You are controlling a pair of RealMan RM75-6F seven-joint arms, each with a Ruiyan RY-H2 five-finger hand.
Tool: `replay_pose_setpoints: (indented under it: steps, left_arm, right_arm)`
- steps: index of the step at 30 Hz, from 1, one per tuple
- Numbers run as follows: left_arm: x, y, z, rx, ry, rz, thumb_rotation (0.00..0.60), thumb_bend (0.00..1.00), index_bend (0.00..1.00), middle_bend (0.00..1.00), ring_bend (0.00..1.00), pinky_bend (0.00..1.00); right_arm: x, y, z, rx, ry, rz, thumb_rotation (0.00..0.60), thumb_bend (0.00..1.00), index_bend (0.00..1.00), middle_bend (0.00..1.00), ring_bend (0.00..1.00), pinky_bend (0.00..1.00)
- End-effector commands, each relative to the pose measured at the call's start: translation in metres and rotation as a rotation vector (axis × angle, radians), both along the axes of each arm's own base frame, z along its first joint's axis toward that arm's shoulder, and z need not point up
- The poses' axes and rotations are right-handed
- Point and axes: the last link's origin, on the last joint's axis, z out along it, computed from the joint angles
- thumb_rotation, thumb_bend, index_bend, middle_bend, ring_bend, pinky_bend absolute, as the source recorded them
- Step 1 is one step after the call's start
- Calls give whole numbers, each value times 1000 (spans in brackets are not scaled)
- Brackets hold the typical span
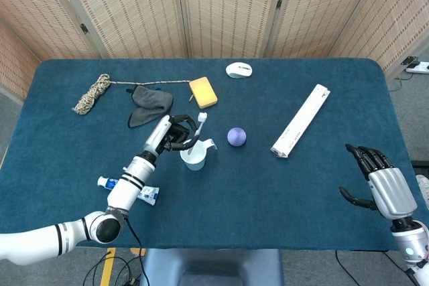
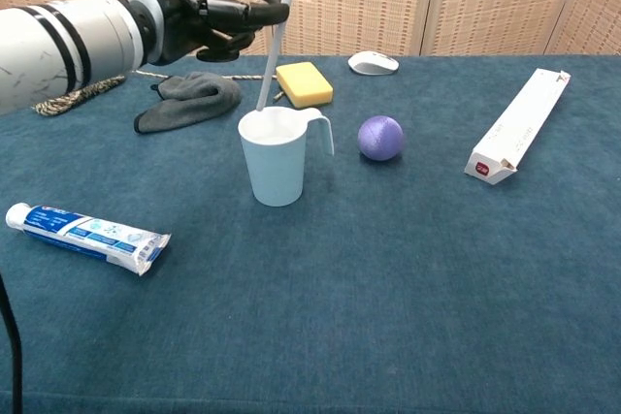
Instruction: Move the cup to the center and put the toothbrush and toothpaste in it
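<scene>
Left hand (image 2: 209,12) grips the toothbrush (image 2: 277,36), handle tip dipping into the centred cup (image 2: 277,156); toothpaste (image 2: 85,237) waits lower left; right hand (image 1: 383,184) idle, fingers spread.

L hand (image 2: 209,12) fingers (image 2: 260,15) pinch toothbrush (image 2: 275,41), tip over cup (image 2: 278,155); toothpaste (image 2: 85,237) lies front-left.

I see my left hand (image 2: 209,12) holding the white toothbrush (image 2: 275,46) upright over the pale cup (image 2: 277,156); toothpaste (image 2: 85,237) lies below-left.

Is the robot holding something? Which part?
Yes: the left hand pinches the toothbrush around the middle of its handle, above the cup. The right hand holds nothing.
</scene>
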Motion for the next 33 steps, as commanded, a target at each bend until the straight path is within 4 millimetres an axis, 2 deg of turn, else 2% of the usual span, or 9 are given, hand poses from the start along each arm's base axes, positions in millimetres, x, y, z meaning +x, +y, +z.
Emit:
replay_pose_setpoints:
  steps: [1,11,18,21,28,33]
  left_arm:
    - [4,3,-6,8,-1,19,600,459,620,955,819,1000]
    - [21,3,-21,13,-7,32,600,459,614,954,814,1000]
    - [14,3,-35,28,54,39,600,459,604,933,794,1000]
    - [11,0,-38,14,56,39,600,458,584,897,756,968]
    - [2,-2,-39,63,113,14,600,458,549,742,609,795]
    - [-5,-6,-38,63,158,-12,600,457,446,516,404,703]
  right_arm:
    - [-1,0,1,-2,-2,-4,600,206,0,190,158,182]
    - [-3,1,2,-3,-7,-6,600,206,0,190,158,182]
    - [-6,2,3,-5,-11,-15,600,207,0,190,158,182]
    - [-6,1,2,-2,-13,-13,600,207,0,190,158,182]
    - [-5,2,3,-1,-20,-2,600,207,0,190,166,182]
    - [-5,2,3,-2,-25,-1,600,206,0,190,166,182]
